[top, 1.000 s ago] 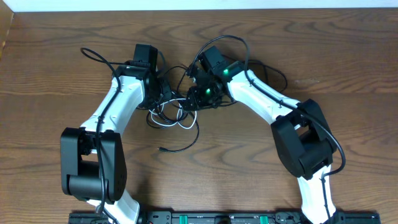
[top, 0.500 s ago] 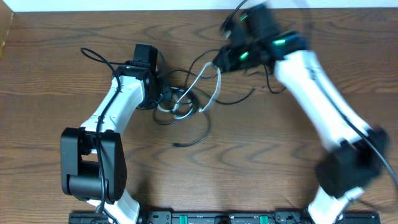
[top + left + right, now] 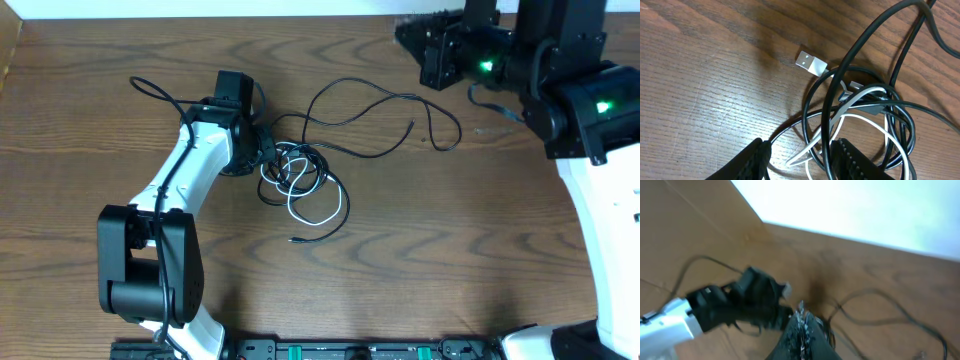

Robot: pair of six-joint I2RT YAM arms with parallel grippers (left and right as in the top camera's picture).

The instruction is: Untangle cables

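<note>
The cables lie in a tangle [image 3: 292,172] on the wooden table right beside my left gripper [image 3: 268,158]. A white cable [image 3: 322,212] loops out toward the near side. One black cable [image 3: 370,100] trails off to the right in a wide loop. In the left wrist view my left gripper [image 3: 802,160] stands open, with white cable [image 3: 860,97] and black cable [image 3: 827,125] strands running between its fingers. A silver USB plug [image 3: 810,62] lies just beyond. My right gripper [image 3: 408,35] is raised at the far right, away from the cables, shut [image 3: 801,320] and blurred, with no cable in it.
A pale strip [image 3: 200,8] borders the table's far edge. A black rail [image 3: 350,350] runs along the near edge. The left arm's own thick black wire [image 3: 150,88] loops out over the table at the far left.
My right arm lifted the white cable, let it go, and swung up to the far right with its jaws shut. The cables dropped back and spread out. The left arm has not moved.
</note>
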